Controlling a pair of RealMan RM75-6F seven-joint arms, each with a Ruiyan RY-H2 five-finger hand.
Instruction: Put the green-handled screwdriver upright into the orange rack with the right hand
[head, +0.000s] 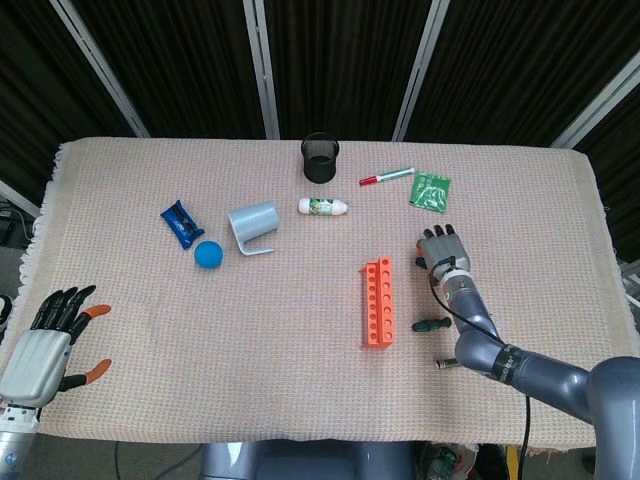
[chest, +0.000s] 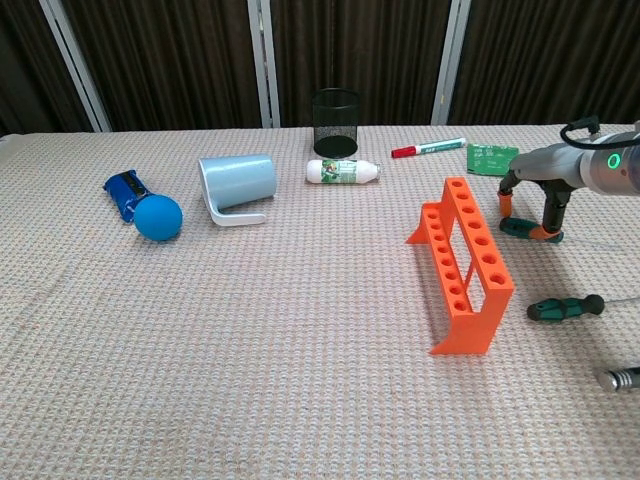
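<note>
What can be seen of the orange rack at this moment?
The orange rack looks like moulded plastic: a long narrow top bar pierced by a single row of round holes, standing on triangular end legs. It stands upright on the woven table cover, right of centre, its length running away from the robot. Every visible hole is empty and nothing touches it. The right hand is down over a screwdriver beside its far end, apart from it.

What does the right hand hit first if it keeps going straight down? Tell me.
Probably the green-handled screwdriver lying beside the orange rack: the right hand sits right above it, fingertips already at its handle. Contact itself is unclear.
</note>
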